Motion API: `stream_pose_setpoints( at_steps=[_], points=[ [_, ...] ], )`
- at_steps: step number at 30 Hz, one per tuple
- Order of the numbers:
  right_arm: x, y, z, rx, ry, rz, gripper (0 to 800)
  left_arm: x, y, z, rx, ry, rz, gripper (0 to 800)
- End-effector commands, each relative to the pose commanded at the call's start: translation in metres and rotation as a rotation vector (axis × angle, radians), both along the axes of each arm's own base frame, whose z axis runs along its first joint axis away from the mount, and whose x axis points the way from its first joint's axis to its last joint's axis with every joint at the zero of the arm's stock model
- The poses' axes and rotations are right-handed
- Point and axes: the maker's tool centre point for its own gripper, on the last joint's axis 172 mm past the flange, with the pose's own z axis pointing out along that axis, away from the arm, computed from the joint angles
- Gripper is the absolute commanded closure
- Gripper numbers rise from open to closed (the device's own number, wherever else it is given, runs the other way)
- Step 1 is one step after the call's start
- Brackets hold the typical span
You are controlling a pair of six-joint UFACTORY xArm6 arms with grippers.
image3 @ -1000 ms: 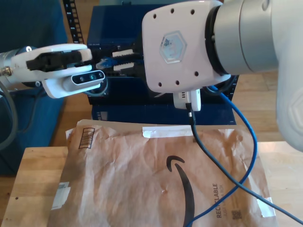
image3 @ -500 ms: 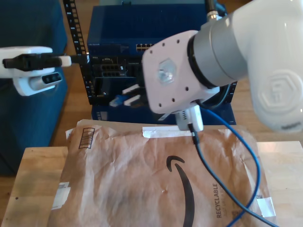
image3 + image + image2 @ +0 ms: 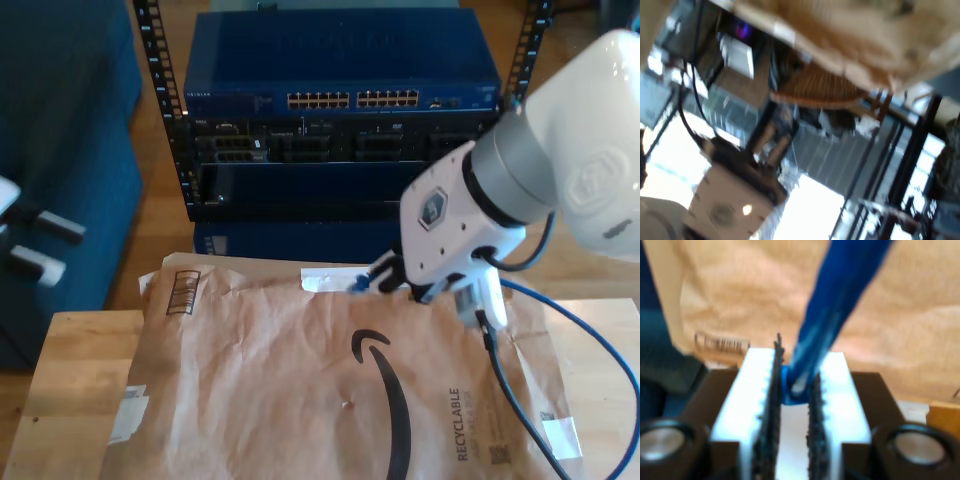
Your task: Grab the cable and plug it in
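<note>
My second hand point(image 3: 372, 279) has lowered the cable point(image 3: 590, 325) over the envelope point(image 3: 300, 400).

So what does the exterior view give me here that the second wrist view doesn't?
Exterior alone: the blue rack switch with its rows of ports, the wooden table, and the arm carrying my second gripper low over the envelope's far edge. Second wrist alone: the pads clamped on the cable close up. Shared: the blue cable and the brown paper envelope.
</note>
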Motion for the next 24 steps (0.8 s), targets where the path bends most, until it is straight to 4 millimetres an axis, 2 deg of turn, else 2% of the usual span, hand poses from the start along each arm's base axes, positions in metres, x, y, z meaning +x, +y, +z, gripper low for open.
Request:
stream_pose_setpoints(
  at_steps=[4,7,10,13,18,20,24],
  points=[
    [0.0,-0.001,-0.017,-0.012,0.046,-0.017,799,-0.022,0.041,-0.021,0.068,-0.086,-0.068,3],
    [0.006,0.001,-0.018,-0.011,0.07,-0.052,799,-0.039,0.061,-0.031,0.097,-0.089,-0.083,3],
    [0.013,0.003,-0.012,-0.007,0.061,-0.058,800,-0.056,0.075,-0.036,0.118,-0.118,-0.117,3],
    [0.013,0.003,-0.013,-0.011,0.063,-0.057,800,-0.085,0.084,-0.055,0.125,-0.141,-0.173,3],
    [0.015,-0.005,-0.016,-0.029,0.06,-0.061,800,-0.154,0.088,-0.083,0.166,-0.099,-0.233,2],
    [0.02,-0.011,-0.015,-0.027,0.058,-0.078,800,-0.18,0.086,-0.091,0.148,-0.093,-0.241,2],
    [0.025,-0.011,-0.02,-0.032,0.068,-0.082,800,-0.215,0.094,-0.1,0.124,-0.097,-0.225,2]
  ],
)
